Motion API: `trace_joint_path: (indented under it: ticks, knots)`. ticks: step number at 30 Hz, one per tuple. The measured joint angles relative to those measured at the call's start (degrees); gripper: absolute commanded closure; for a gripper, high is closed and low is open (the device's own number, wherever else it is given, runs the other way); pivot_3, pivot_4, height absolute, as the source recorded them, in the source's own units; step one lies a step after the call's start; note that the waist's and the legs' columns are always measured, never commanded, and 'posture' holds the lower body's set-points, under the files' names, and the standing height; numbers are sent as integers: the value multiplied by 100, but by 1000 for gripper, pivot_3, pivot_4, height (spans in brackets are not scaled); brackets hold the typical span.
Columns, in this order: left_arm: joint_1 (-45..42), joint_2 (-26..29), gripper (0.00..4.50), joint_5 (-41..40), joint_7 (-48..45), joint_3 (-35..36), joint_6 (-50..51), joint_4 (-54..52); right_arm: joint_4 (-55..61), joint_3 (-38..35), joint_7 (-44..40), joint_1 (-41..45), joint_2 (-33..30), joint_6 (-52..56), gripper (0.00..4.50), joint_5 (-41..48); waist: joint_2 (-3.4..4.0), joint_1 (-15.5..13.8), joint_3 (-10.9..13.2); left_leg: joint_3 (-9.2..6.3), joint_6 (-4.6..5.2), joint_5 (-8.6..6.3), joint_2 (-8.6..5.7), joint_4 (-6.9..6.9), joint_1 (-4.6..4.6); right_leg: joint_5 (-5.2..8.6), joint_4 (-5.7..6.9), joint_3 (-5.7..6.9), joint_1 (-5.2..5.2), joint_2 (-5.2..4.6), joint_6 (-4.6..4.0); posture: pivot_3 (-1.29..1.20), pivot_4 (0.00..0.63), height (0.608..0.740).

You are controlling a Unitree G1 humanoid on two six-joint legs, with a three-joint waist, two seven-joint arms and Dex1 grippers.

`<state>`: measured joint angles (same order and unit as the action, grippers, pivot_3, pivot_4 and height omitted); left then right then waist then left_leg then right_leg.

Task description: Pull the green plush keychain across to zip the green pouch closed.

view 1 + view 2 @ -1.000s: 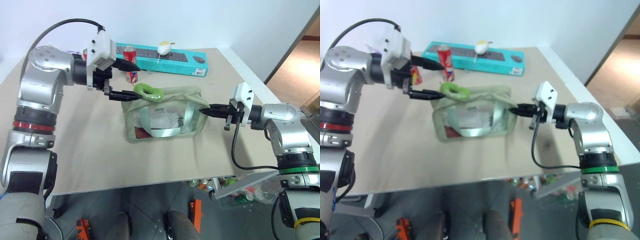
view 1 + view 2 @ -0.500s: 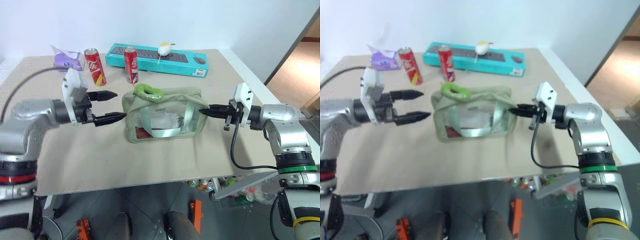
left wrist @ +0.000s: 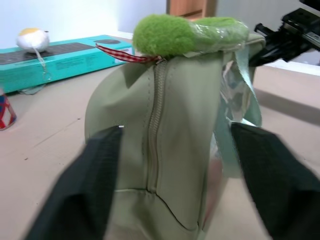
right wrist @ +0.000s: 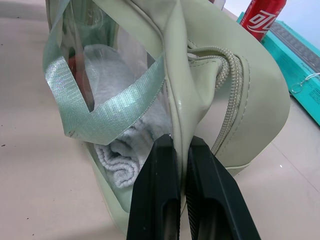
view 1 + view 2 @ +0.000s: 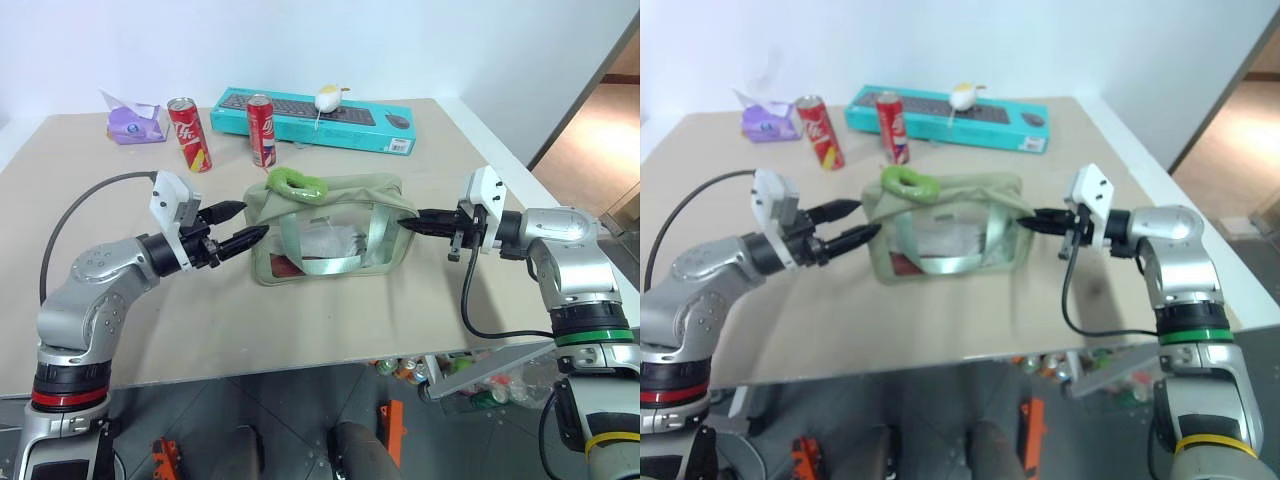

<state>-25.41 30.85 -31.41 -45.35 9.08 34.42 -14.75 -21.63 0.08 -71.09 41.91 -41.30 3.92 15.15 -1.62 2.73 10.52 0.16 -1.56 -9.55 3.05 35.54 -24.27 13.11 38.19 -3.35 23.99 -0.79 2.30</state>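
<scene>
A tan bench (image 5: pixel 300 320) fills the middle of the head views, with a pale wall behind it and a doorway at the right edge. At the upper left of the frame sits a purple tissue pack (image 5: pixel 133 124), then two red cans (image 5: pixel 188 134) standing close to each other, and behind them a teal keyboard box (image 5: pixel 330 118) with a small white plush keychain on top.

At left centre the left gripper (image 5: pixel 240 226) points level toward the left end of the green pouch (image 5: pixel 330 240). Its jaws stand apart, one tip on each side of the pouch's end, as the left wrist view shows; I cannot tell whether they touch the fabric.

The pouch stands upright in the centre of the bench, its clear window facing the camera, green straps (image 5: pixel 375 240) looped across it and a folded white cloth (image 4: pixel 125 150) inside. The green plush keychain (image 5: pixel 293 182) lies on the pouch's top at its left end, at the head of the zipper (image 3: pixel 154 140).

At right centre the right gripper (image 5: pixel 408 222) reaches in level, its jaws clamped together on the fabric at the pouch's right end, just beside the zipper's tail.
</scene>
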Motion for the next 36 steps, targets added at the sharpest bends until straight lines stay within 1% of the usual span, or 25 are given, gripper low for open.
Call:
trace_joint_path:
  ticks: [1,3,4,6,7,15,18,19,25,27,29,30,33,36]
  knots:
    - [1,-28,2601,2,11,-40,-49,-1,0,0,0,0,0,0,4500,-2,0,0,0,0,0,0,0,0,0,0,0,0,0,0,0,0,150,740]
    - [0,-47,3354,0,34,-79,-81,0,0,0,0,0,0,0,4500,-3,0,1,0,0,0,0,0,0,0,0,0,0,0,0,0,0,150,740]
    - [-1,-50,3626,0,47,-101,-82,0,0,0,0,0,0,0,4500,-10,0,1,0,0,0,0,0,0,0,0,0,0,0,0,0,0,150,740]
    - [-4,-52,4404,1,93,-157,-84,1,1,0,2,0,0,0,4500,-21,0,1,0,0,0,0,0,0,0,0,0,0,0,0,0,0,150,740]
    - [-4,-51,4485,3,110,-172,-88,2,1,-1,2,0,0,0,4500,-21,0,1,0,0,0,0,0,0,0,0,0,-1,0,0,0,0,150,740]
    - [-26,-40,4485,75,119,-230,-185,20,20,-4,11,-2,0,51,4500,-20,0,1,0,0,0,0,-1,0,0,0,0,0,0,0,0,0,150,740]
    - [-30,-12,4485,73,114,-239,-184,19,115,-13,-3,-6,-15,316,4500,44,0,1,0,0,0,0,-1,0,0,0,0,-1,0,0,0,0,150,740]
    - [-35,3,4500,67,109,-246,-179,19,205,-14,-24,-9,-50,519,3775,89,0,1,0,0,0,0,-1,0,0,0,0,0,0,0,0,0,150,740]
    - [-120,80,4500,52,104,-300,-137,19,616,-14,-105,-36,-110,916,1813,217,0,-2,0,0,0,0,-1,-1,-1,1,-1,0,1,-1,0,0,150,740]
    - [-127,114,4500,52,104,-335,-130,19,716,-17,-104,-36,-145,970,1106,256,0,-6,0,0,0,0,-2,-1,-2,1,-1,0,1,-2,1,0,150,740]
    - [-153,145,4500,53,105,-380,-95,19,811,-30,-108,-37,-221,1077,289,277,0,-8,0,0,0,0,-3,-1,-2,1,-2,0,1,-3,1,0,150,740]
    - [-159,156,4500,52,104,-385,-84,19,837,-36,-109,-36,-249,1107,54,283,0,-9,0,0,0,0,-3,-1,-2,2,-2,0,0,-3,1,0,150,740]
    - [-161,173,4500,50,101,-408,-83,18,909,-54,-100,-7,-458,1188,16,282,0,-11,0,0,0,0,-5,-1,-2,2,-3,0,1,-5,2,0,150,740]
    - [-164,204,4500,51,104,-394,-80,18,1053,-78,-8,222,-495,1259,16,285,1,-7,0,1,0,0,-5,-2,-2,2,-3,-1,4,-4,2,0,150,740]
